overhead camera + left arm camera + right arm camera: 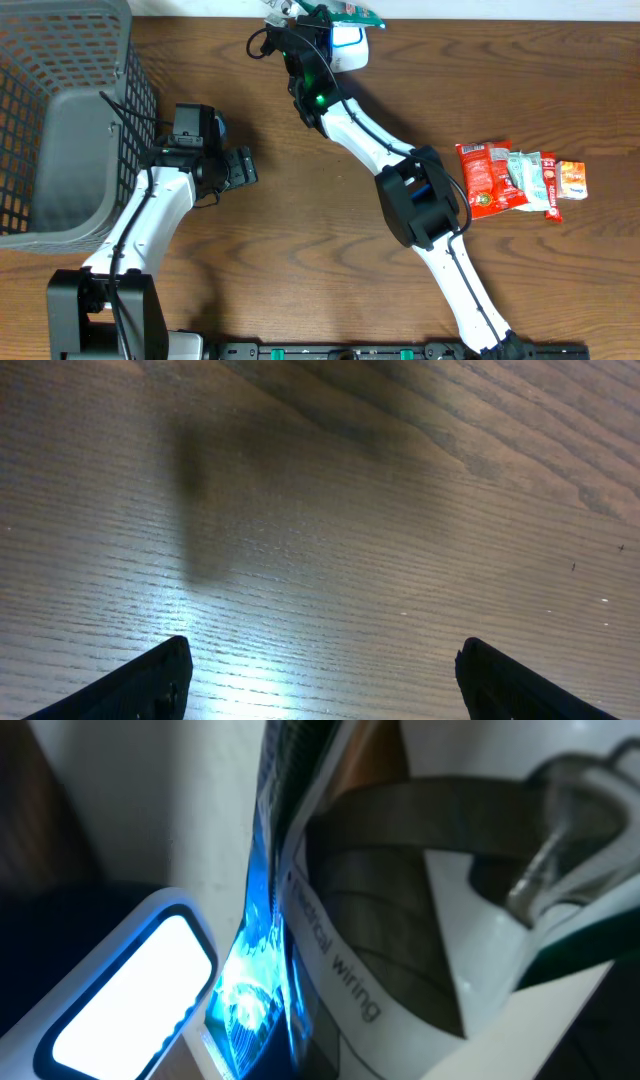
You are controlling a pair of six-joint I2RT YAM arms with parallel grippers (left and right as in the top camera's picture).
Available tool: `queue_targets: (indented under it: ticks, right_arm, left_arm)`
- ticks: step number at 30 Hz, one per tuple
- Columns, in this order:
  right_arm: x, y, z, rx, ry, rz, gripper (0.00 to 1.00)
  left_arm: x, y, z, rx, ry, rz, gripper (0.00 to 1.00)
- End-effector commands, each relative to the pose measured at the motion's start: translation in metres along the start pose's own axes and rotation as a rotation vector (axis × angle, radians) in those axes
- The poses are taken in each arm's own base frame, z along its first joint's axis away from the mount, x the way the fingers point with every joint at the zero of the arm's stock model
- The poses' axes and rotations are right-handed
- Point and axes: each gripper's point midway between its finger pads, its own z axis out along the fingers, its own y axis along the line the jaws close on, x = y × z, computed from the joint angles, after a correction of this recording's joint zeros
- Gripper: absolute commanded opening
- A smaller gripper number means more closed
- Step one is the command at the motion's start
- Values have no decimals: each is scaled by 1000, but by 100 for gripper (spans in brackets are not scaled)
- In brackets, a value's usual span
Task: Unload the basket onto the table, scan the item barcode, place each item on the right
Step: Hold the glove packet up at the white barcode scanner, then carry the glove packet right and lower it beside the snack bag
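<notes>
Mid-scan: my right end effector (316, 22) clamps the packet (357, 14) at the scanner (350, 48). My left end effector (320, 672) gapes. Next I'd tilt the packet until it reads.

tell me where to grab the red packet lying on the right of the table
Probably its free left edge, coming from above: the red packet lies flat on the table, and its right side is crowded by the pale packet.

Grained wooden table (300, 250), glossy film packet (352, 14), plastic mesh basket (135, 90)
</notes>
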Motion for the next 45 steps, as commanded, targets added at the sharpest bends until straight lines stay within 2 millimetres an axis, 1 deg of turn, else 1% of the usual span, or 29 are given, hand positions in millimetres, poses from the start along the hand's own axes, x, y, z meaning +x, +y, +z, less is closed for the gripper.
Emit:
queue_targets:
  ticks: [1,3,6,10,13,15,17,19,22,24,25,28,30,32,34,37,41,45]
  right_arm:
    - [8,-23,-1,90,58,109,1]
    - [14,-41,-4,140,91,135,1]
    - [25,-66,-11,162,142,151,1]
    - [31,-82,-26,87,181,113,1]
    - [37,-99,-45,11,188,203,1]
    - [51,-111,-66,-60,218,306,1]
    - [69,-118,-89,-142,247,438,1]
    - [83,-117,-112,-276,252,559,1]
    - [112,-105,-150,-516,306,716,1]
    - [138,-95,-170,-634,400,792,1]
    - [155,-87,-182,-702,475,833,1]
    - [188,-65,-202,-839,642,890,1]
    - [208,-46,-211,-934,744,914,1]
    - [224,-31,-212,-982,808,923,1]
    - [237,-17,-209,-995,857,925,1]
    - [255,13,-203,-1011,919,932,1]
    - [261,54,-202,-1071,951,968,1]
    - [271,84,-203,-1063,1010,1002,1]
  left_arm:
    - [1,5,1,-16,2,3,86]
    - [1,5,1,-16,2,3,86]
    - [1,5,1,-16,2,3,86]
    - [1,5,1,-16,2,3,86]
    - [1,5,1,-16,2,3,86]
    - [1,5,1,-16,2,3,86]
    - [1,5,1,-16,2,3,86]
    - [1,5,1,-16,2,3,86]
    - [1,5,1,-16,2,3,86]
    - [1,5,1,-16,2,3,86]
    - [1,5,1,-16,2,3,86]
    - [1,5,1,-16,2,3,86]
    - [1,5,1,-16,2,3,86]
    - [1,5,1,-16,2,3,86]
    - [1,5,1,-16,2,3,86]
    - [1,5,1,-16,2,3,86]
    - [1,5,1,-16,2,3,86]
    - [1,5,1,-16,2,3,86]
